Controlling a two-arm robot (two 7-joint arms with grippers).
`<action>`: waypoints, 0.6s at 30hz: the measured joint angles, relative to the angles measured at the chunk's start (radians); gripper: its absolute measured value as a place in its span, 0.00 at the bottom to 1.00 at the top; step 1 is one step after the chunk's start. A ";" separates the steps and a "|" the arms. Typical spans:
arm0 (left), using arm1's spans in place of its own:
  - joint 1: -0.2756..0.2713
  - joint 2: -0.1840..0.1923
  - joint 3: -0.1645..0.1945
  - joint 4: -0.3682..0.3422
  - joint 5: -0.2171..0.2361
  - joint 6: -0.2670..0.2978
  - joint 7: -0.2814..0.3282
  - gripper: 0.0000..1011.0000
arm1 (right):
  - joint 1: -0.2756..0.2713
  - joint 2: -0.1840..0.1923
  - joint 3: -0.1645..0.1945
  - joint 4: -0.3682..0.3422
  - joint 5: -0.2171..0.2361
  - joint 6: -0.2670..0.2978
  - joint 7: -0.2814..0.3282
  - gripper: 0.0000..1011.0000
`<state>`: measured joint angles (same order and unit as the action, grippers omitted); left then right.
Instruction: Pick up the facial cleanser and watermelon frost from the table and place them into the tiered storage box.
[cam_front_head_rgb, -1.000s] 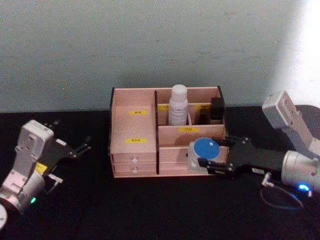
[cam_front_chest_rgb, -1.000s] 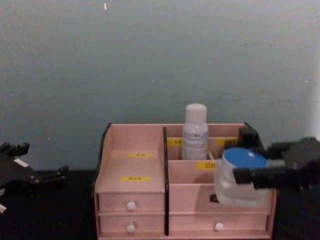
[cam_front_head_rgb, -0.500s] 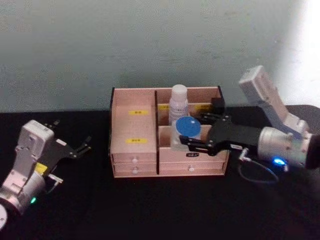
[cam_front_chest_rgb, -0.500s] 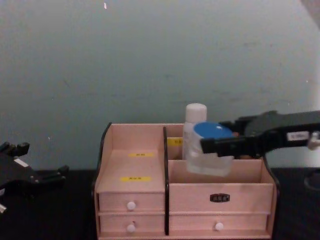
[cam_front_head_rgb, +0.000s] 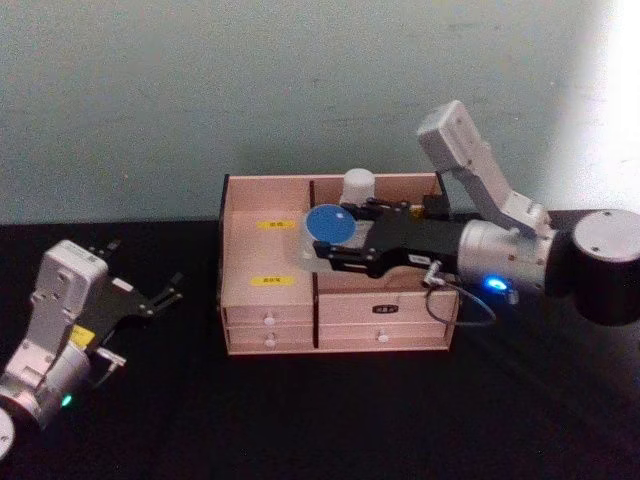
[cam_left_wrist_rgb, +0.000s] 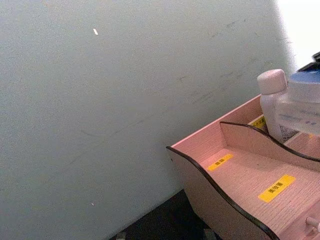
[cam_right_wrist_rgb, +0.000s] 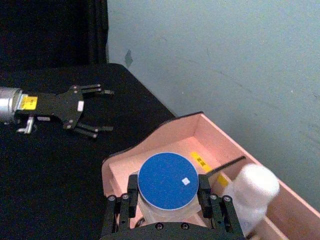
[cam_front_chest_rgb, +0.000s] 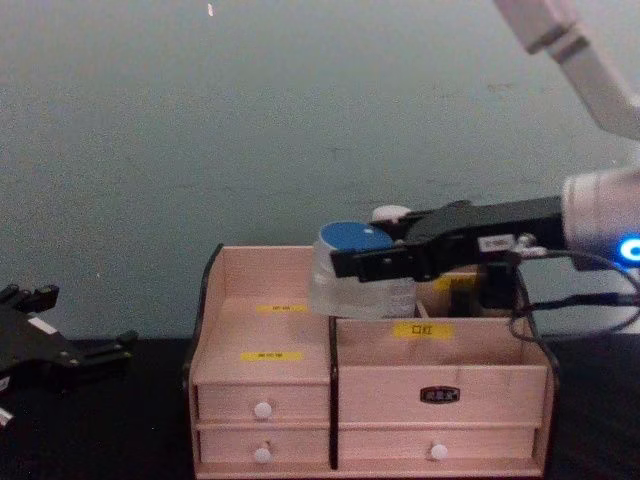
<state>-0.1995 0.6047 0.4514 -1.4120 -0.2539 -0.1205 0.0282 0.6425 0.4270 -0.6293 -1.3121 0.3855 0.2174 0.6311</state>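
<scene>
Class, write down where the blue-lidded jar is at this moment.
In the head view the blue-lidded jar hangs in the right pincer above the tiered storage box, roughly over its upright divider, just left of the white-capped bottle.

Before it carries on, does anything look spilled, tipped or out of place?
Nothing stands out: the tiered storage box sits square, the white bottle stands upright inside, the right gripper holds the blue-lidded jar level.

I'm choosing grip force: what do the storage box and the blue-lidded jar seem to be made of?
Tiered storage box: thin pale-pink wood or fibreboard, matte, faint grain on the panels, dark cut edges. Jar, held over it by the right hand: probably plastic, a translucent frosted body under a smooth opaque blue lid; frosted glass can't be ruled out.
</scene>
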 joint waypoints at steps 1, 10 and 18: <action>0.000 0.000 0.000 0.000 0.000 0.000 0.000 0.99 | 0.007 -0.008 -0.003 0.011 -0.002 -0.002 0.000 0.70; 0.000 0.000 0.000 0.000 0.000 0.000 0.000 0.99 | 0.076 -0.096 -0.028 0.138 -0.024 -0.037 0.007 0.70; 0.000 0.000 0.000 0.000 0.000 0.000 0.000 0.99 | 0.118 -0.154 -0.040 0.227 -0.040 -0.064 0.012 0.70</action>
<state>-0.1995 0.6047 0.4514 -1.4119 -0.2539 -0.1205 0.0283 0.7608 0.2733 -0.6690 -1.0851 0.3452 0.1534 0.6427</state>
